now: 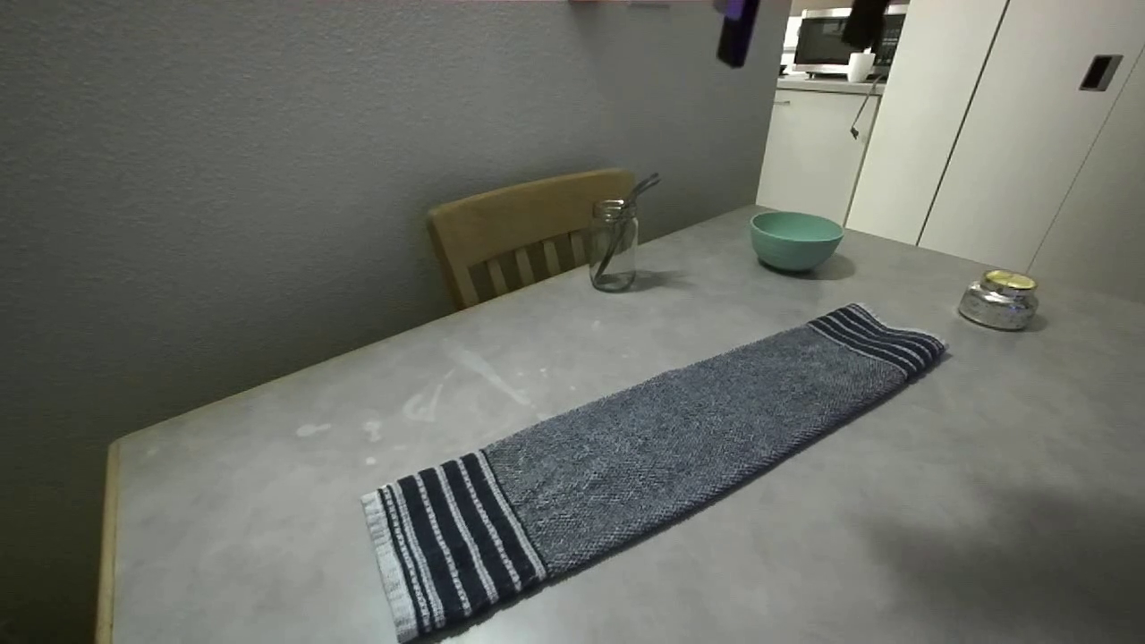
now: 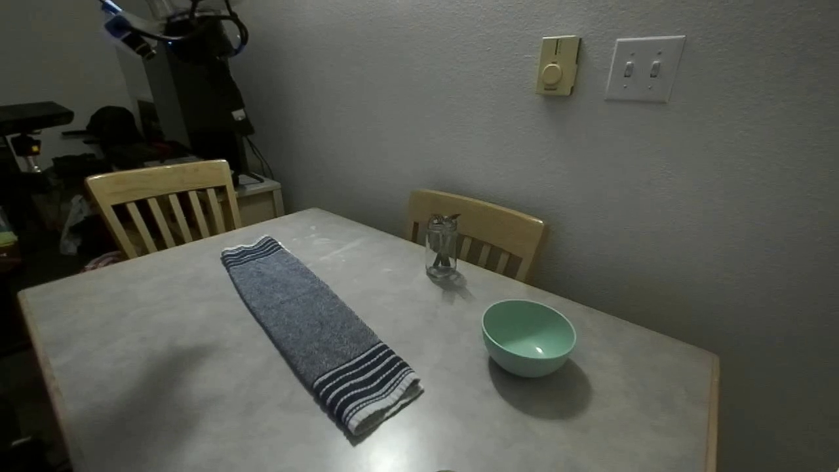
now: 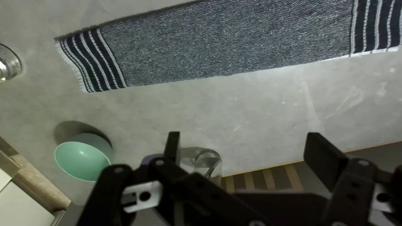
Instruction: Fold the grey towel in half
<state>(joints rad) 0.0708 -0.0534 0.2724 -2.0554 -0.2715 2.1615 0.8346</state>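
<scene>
Pale grey tabletop (image 3: 141, 110), smeared with whitish marks, spreads across my wrist view. At the left edge I see part of a silvery jar (image 3: 12, 62), then a teal bowl (image 3: 83, 160) and, higher in the view, the striped left end (image 3: 91, 61) of the grey towel (image 3: 232, 44), which lies flat at full length on the tabletop, not yet doubled end over end. In an exterior view this end's white hem (image 2: 385, 403) gapes, so I judge that layers are stacked there; I'd pinch them all, or the lower one may stay behind. Next comes my claw (image 3: 243, 136), spread wide with nothing held, its fingers (image 3: 172, 149) apart from the cloth. They span roughly along the towel's length, which should suit straddling a short hem: one fingertip on cloth, one just outside. Between them show a glass jar (image 3: 209, 164) and chair slats (image 3: 269, 179); I should swing clear of that jar before going down. Furthest right is the opposite striped end (image 3: 373, 26). Gripping whichever end at mid-hem, I'd lift low, carry it over slowly and lower it edge on edge without dragging.
</scene>
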